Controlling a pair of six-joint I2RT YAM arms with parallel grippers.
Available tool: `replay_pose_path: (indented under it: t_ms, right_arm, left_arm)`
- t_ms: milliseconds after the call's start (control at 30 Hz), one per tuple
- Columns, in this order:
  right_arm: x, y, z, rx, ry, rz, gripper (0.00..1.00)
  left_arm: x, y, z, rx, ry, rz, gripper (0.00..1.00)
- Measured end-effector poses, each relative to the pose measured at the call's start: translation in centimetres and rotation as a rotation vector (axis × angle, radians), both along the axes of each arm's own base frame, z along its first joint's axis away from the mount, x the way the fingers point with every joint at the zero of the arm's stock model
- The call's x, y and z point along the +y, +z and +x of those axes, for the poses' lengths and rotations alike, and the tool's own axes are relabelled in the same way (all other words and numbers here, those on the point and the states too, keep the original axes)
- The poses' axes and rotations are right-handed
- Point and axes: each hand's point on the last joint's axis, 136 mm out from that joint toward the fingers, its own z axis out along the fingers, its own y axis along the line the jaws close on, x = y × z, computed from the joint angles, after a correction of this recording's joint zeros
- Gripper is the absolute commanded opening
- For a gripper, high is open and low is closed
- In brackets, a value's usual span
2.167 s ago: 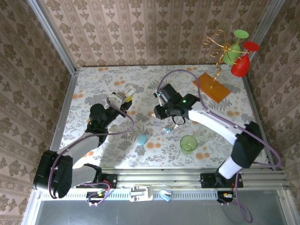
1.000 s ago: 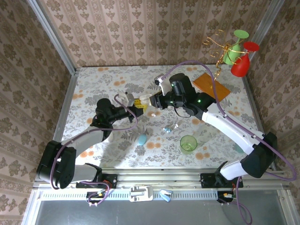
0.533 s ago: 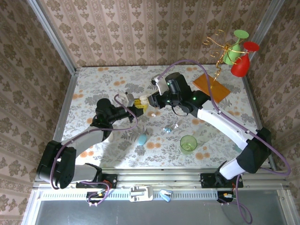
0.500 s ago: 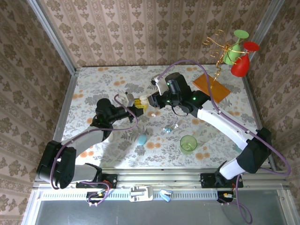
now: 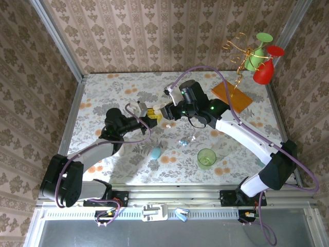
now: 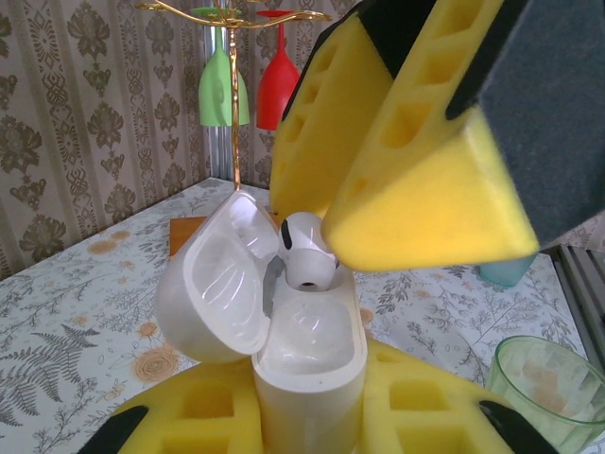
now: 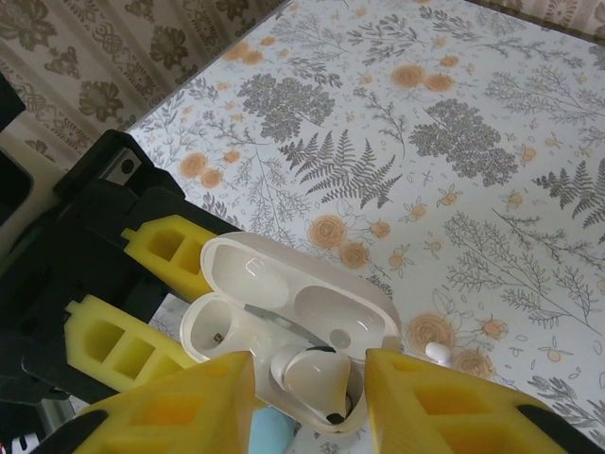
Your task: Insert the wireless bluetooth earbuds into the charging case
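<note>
Earbud (image 7: 312, 376) sits in the open charging case (image 7: 326, 307) between the right hand's (image 7: 307, 367) spread fingers; left hand (image 6: 307, 421) pinches that case.

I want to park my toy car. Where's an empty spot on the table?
The far-left corner of the flowery table, behind the left arm, is bare. The middle is crowded: tiny loose earbuds, pale-blue pebble case, green plastic cup.
</note>
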Motion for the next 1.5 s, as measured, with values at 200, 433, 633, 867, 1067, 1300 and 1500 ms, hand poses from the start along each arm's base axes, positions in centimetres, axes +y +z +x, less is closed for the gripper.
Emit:
replay_pose_path:
  t_ms: [200,433,633,867,1067,1300,1500]
  right_arm:
    - [-0.3,-0.1,0.2,0.000,-0.019,-0.008,0.54]
    - [-1.4,1.5,0.2,-0.017,-0.076,0.049,0.69]
    - [-3.2,3.1,1.0,-0.021,-0.150,0.123,0.68]
    - [-2.4,0.0,2.1,0.064,-0.167,0.081,0.58]
    - [-2.3,-0.6,2.1,0.081,-0.168,0.064,0.56]
    - [-2.4,-0.6,2.1,0.083,-0.169,0.065,0.60]
    - [-2.1,0.5,1.7,0.099,-0.189,0.081,0.43]
  left_arm:
    - [0.0,0.0,0.0,0.000,0.000,0.000,0.00]
    - [0.1,0.0,0.2,-0.010,0.012,0.003,0.00]
    - [0.1,0.0,0.3,-0.033,0.023,0.008,0.00]
    - [0.2,0.5,0.4,-0.064,0.027,-0.002,0.00]
    - [0.1,-0.3,0.6,-0.046,0.031,0.008,0.00]
    - [0.1,-0.3,0.6,-0.070,0.032,0.015,0.00]
    - [0.2,-0.6,1.3,-0.112,0.062,0.032,0.00]
